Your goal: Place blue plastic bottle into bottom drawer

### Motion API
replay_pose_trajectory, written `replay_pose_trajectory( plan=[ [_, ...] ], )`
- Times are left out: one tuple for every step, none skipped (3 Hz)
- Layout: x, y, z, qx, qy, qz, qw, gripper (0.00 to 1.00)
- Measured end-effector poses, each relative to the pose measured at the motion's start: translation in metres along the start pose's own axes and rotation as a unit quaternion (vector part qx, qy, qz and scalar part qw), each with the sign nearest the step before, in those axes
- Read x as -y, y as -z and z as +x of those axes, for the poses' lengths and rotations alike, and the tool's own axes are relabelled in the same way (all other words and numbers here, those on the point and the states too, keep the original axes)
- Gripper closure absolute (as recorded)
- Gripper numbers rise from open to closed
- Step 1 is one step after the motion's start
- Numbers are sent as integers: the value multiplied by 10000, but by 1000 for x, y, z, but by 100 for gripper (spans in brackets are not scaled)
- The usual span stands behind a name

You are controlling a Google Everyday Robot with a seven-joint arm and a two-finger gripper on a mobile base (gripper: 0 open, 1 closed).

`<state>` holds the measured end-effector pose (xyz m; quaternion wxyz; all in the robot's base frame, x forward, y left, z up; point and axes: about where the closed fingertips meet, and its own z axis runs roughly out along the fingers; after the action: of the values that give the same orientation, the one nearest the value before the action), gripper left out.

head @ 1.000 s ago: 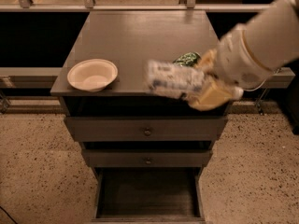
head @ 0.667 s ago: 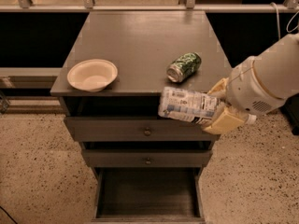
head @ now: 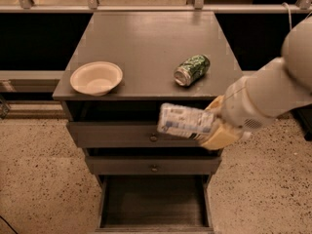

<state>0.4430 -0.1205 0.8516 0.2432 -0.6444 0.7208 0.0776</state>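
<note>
Since the picture a moment back, your gripper (head: pixel 213 124) has come down and a little to the left. Then it held the bottle (head: pixel 186 121) level with the desk's front edge, towards the front right corner. Now it hangs below that edge, in front of the top drawer (head: pixel 112 134). A second ago the bottle was still over the desk top, close to the can (head: pixel 191 69).

The jaws are pinching the bottle at its right end, with one yellowish finger (head: pixel 215 104) above it and the other below. The bottle lies on its side in the air, its free end pointing left, and touches no drawer. Your arm (head: pixel 273 89) reaches in from the right, past the desk's right edge.

The bottom drawer (head: pixel 153 203) stands pulled out directly below, its dark inside showing. The middle drawer (head: pixel 122 165) and the top drawer sit pushed in above it.

The bottle's label is white with blue print, but you cannot read any words on it. The can is green and patterned, lying on its side near the front right of the desk top, and its writing cannot be read either. The bowl (head: pixel 96 78) sits by the front left corner, as before.
</note>
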Motion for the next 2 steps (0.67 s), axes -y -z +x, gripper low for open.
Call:
replay_pose_trajectory(
  plan=[
    [-26,-102,17,424,-233,-422,9979,100],
    [-24,-129,21,634,-350,-304,9969,100]
  ],
)
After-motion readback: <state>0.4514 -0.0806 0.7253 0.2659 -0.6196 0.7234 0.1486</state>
